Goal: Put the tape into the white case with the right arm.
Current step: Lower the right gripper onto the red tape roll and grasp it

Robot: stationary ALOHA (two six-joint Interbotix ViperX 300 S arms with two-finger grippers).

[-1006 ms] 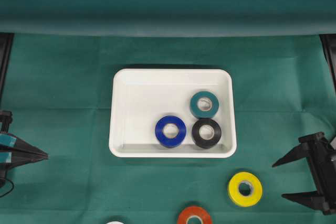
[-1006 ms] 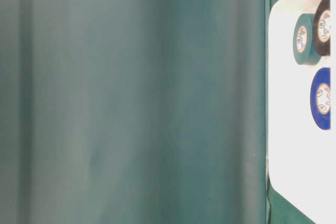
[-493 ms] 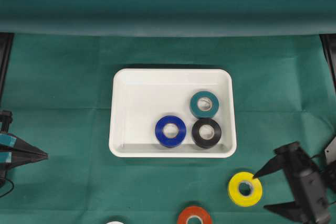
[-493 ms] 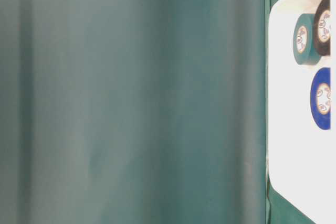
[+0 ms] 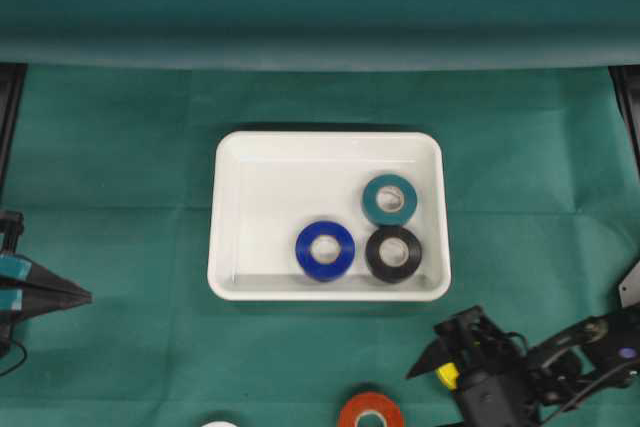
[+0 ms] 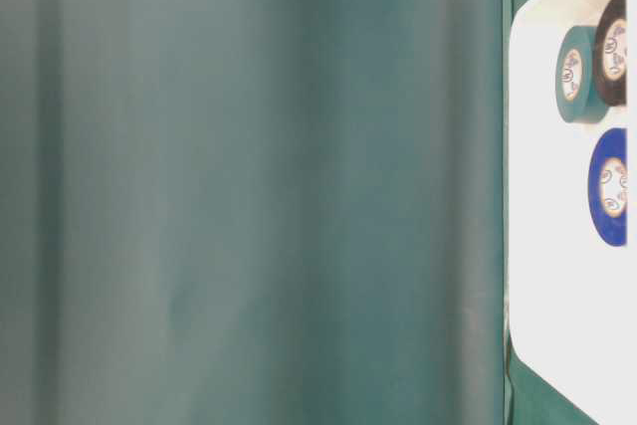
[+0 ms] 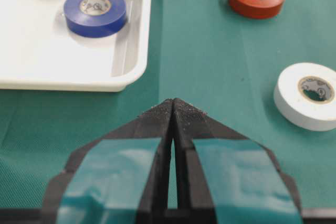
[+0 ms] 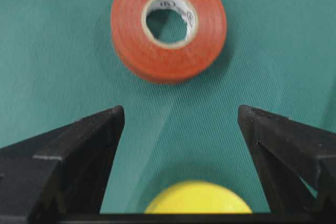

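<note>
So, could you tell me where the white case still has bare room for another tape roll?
The white case is bare across its whole left third and along the far rim. Its near right corner is crowded: the blue roll, black roll and teal roll cluster there, black and teal touching.

A green cloth [image 5: 110,147] covers the whole worktop, and at the far edge it rises into a backdrop [image 5: 320,7] of the same green. At the near edge a red tape roll [image 5: 370,411] lies flat, and a white tape roll [image 7: 307,95] lies further left, well apart from it. Near the middle a teal roll [image 5: 389,199] lies close against a black roll [image 5: 393,253], with a blue roll [image 5: 325,250] just beside the black one.
</note>
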